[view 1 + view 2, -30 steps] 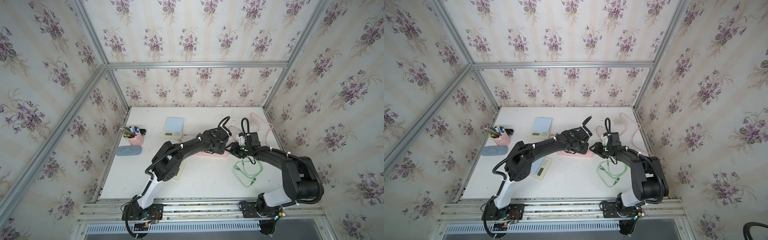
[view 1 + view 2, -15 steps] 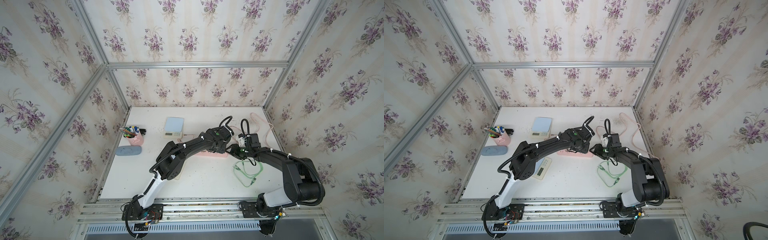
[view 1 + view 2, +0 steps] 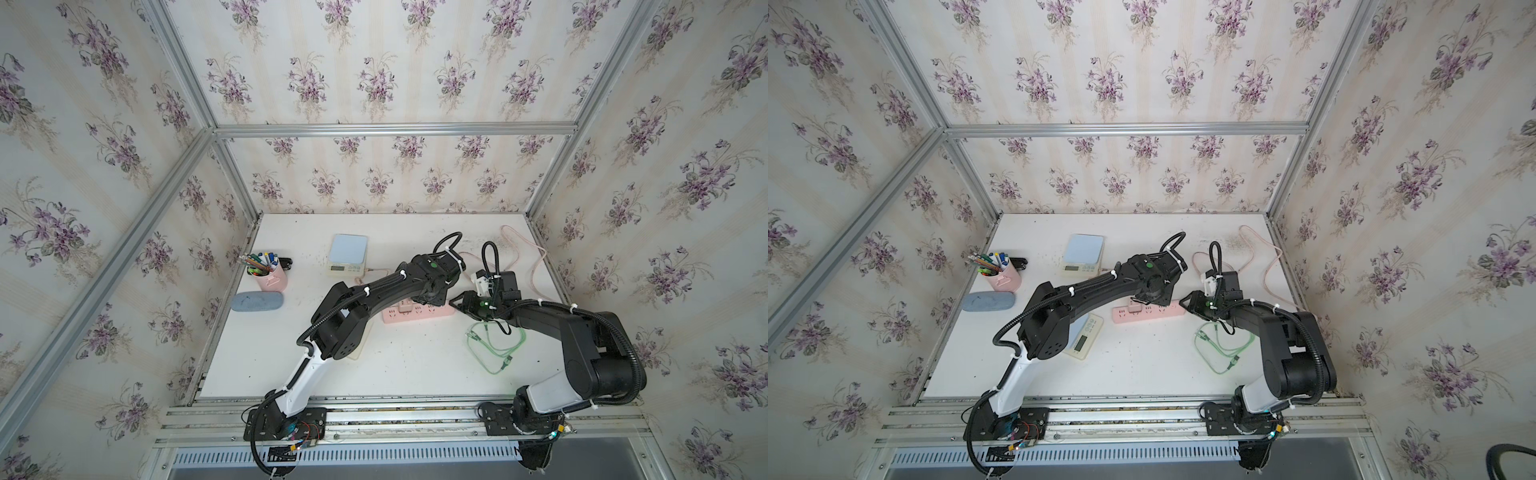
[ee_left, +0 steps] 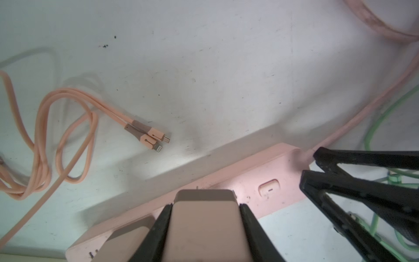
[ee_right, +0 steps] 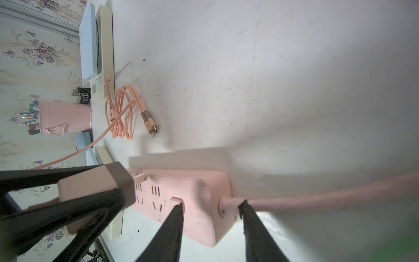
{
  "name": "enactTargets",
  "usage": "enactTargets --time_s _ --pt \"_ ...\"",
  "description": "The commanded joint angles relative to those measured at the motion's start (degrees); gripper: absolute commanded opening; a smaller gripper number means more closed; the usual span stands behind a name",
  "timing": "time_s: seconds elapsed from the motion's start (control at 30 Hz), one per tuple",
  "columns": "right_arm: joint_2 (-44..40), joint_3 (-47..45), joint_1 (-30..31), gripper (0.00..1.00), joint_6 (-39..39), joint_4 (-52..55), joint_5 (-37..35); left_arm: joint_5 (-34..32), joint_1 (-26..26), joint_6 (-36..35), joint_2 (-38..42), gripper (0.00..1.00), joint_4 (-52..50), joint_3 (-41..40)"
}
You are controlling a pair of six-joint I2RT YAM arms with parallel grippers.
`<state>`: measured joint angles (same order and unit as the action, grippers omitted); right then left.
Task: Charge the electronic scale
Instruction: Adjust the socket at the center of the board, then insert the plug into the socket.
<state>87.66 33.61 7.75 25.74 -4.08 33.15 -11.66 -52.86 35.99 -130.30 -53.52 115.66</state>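
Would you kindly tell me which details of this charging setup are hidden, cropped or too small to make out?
Back scale, its display: too small in both top views, oblique in the right wrist view.
Second scale: mostly under the left arm in the top left view.
Right hand astride the power strip: whether it grips is unclear in either wrist view.
Pink charger in the left hand: its rear runs off the left wrist picture.
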Motion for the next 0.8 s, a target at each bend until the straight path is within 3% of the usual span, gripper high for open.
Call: enactTargets --time_s 0.0,0.4,0.77 --pt "0.1 -0.5 0.2 0.43 0.5 4.1 -0.6 1.8 -0.1 2.3 -0.8 0.08 -0.6 1.3" --pt "-2.7 -1.9 0.3 0.43 1.4 3.8 -1.1 -0.4 -2.0 9.8 1.7 0.02 -0.4 -1.8" --pt "-3.3 -2.3 0.3 0.43 1.8 3.1 -0.4 -1.0 -1.1 16.7 -0.9 0.01 0.1 -1.9"
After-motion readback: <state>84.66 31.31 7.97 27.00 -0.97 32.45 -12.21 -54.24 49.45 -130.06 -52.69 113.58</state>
